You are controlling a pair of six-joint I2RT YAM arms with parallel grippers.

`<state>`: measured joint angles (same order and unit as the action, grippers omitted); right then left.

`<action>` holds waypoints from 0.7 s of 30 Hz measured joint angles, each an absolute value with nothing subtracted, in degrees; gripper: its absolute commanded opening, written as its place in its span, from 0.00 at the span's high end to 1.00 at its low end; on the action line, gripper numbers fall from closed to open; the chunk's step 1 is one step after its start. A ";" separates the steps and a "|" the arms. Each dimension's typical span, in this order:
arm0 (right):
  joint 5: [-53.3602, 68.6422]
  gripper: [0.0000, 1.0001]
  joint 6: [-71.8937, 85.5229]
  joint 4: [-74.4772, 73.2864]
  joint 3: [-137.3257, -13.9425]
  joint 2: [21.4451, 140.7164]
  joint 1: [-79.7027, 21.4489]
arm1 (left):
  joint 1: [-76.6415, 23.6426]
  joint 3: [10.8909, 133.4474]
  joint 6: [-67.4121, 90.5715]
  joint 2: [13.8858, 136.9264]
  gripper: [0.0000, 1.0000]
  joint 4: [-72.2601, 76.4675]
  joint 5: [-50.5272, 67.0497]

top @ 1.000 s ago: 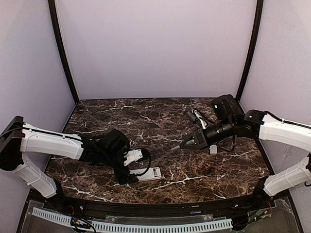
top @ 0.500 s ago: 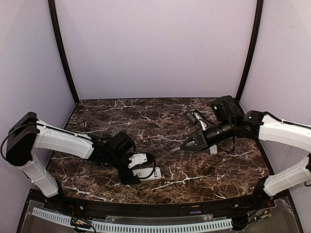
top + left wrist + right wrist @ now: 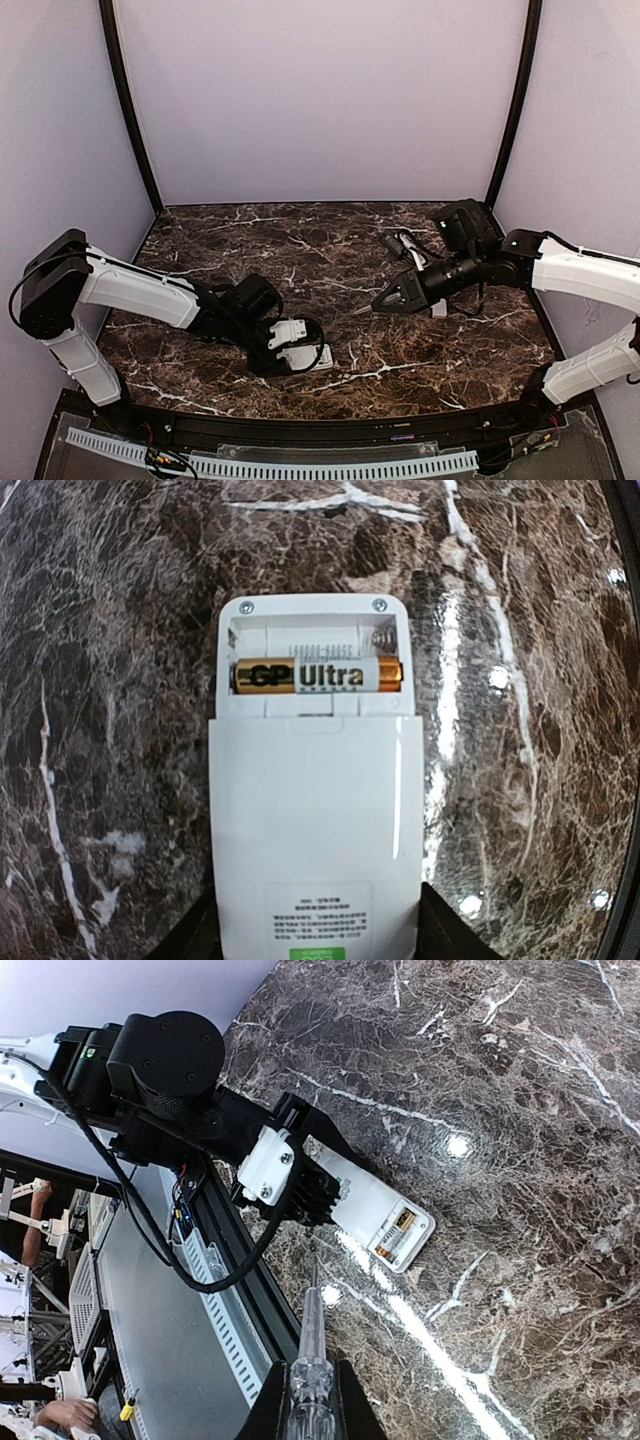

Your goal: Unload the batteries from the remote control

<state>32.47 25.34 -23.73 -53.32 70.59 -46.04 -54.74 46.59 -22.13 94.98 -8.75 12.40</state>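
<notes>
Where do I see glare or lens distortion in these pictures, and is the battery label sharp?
Left wrist view: the battery label in the remote control is sharp, but the fisheye lens bends the picture's edges; right wrist view: white glare spots on the table, and the screwdriver near the lens looks slightly soft; top external view: even, soft light.

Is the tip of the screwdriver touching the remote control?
Apart. The right wrist view shows a strip of bare marble between the tip of the screwdriver and the remote control.

White remote control [image 3: 312,810] lies face-down, one battery [image 3: 318,674] exposed.
</notes>
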 measured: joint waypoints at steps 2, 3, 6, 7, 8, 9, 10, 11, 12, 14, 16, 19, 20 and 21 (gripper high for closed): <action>32.47 1.00 25.36 -23.73 -53.32 70.59 -46.04 | -54.74 46.65 -22.50 95.18 0.62 -8.43 12.64; 32.47 1.00 25.36 -23.73 -53.32 70.59 -46.04 | -54.74 46.74 -22.87 95.24 0.65 -8.40 12.71; 32.47 1.00 25.36 -23.75 -53.32 70.59 -46.04 | -54.68 46.94 -22.96 95.42 0.77 -8.43 12.80; 32.45 1.00 25.36 -23.77 -53.32 70.59 -46.04 | -54.63 46.96 -23.00 95.42 0.79 -8.43 12.82; 32.40 1.00 25.39 -23.81 -53.32 70.59 -46.04 | -54.63 46.96 -23.16 95.42 0.84 -8.43 12.80; 32.27 1.00 25.39 -23.86 -53.32 70.59 -46.04 | -54.63 46.96 -23.27 95.37 0.86 -8.43 12.78; 32.14 1.00 25.41 -23.88 -53.32 70.59 -46.04 | -54.63 46.96 -23.40 95.29 0.89 -8.45 12.67; 31.92 1.00 25.43 -23.90 -53.32 70.59 -46.04 | -54.63 46.96 -23.57 95.13 0.92 -8.60 12.47; 31.77 1.00 25.47 -23.92 -53.32 70.59 -46.04 | -54.63 46.96 -23.79 94.89 0.94 -8.82 12.10; 31.18 1.00 25.58 -24.05 -53.32 70.39 -46.04 | -54.63 46.96 -24.29 94.00 0.98 -9.19 11.11; 30.41 1.00 25.67 -24.08 -53.32 69.93 -46.04 | -54.63 46.98 -24.93 92.33 0.99 -9.63 9.76; 28.56 1.00 25.91 -24.12 -53.32 69.04 -46.04 | -54.63 47.55 -26.11 88.64 1.00 -9.96 6.76; 27.88 1.00 26.02 -24.12 -53.34 68.77 -46.02 | -54.63 47.86 -26.59 87.26 1.00 -9.82 5.63; 27.16 1.00 26.06 -24.14 -53.34 68.62 -46.02 | -54.63 47.97 -26.94 86.08 1.00 -9.47 4.60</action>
<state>27.16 26.06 -24.14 -53.34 68.62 -46.02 -54.63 47.97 -26.94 86.08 -9.47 4.60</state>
